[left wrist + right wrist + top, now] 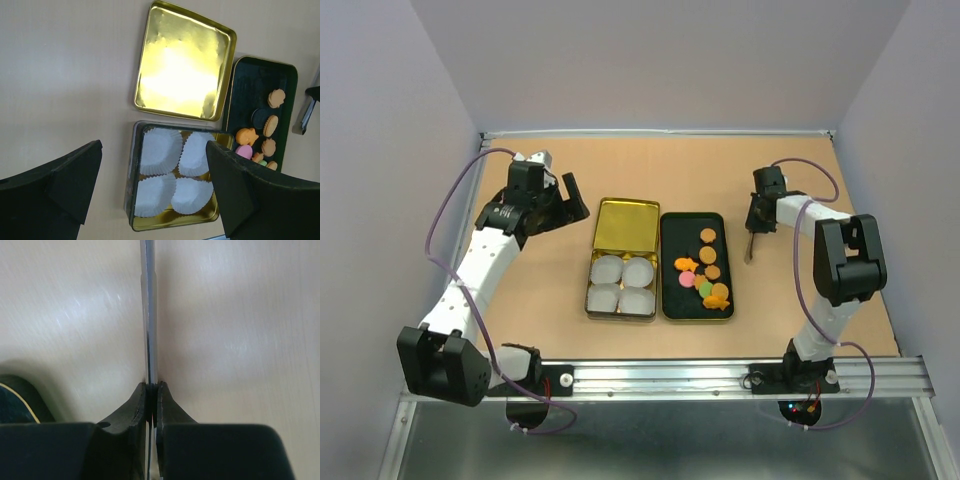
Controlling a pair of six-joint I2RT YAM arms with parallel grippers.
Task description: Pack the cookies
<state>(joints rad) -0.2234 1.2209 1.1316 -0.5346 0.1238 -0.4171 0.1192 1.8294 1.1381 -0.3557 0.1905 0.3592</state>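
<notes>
**Item 1, right claw** [152,388]. We record it clenched on a thin pair of metal tongs [149,315]. Its two black fingers [131,407] press flat against the blades, which run straight out ahead of it. In the top view the tongs point down over the tan surface [670,165], just right of the tray. We cannot tell whether their tips touch the surface.

**Item 2, left claw** [561,196]. We log it released, with its fingers spread wide. It is held above the surface to the left of the lid, and its wrist camera looks down on the tin.

**Item 3, cookies** [705,270]. All lie in the black oblong tray [678,228], gathered along its right side and near end.
- Round orange-brown ones sit in a line toward the far end.
- An orange fish shape, a pink one and a green one lie nearer.
- More orange pieces lie at the near right corner.

**Item 4, tin** [590,300]. It is gold and stands just left of the tray, side by side with it. We count four white pleated paper cups [608,268] in it, set two by two and filling it.

**Item 5, lid** [625,222]. It is gold and lies hollow side up just beyond the tin, with their edges meeting. We cannot tell whether the two are joined.
</notes>
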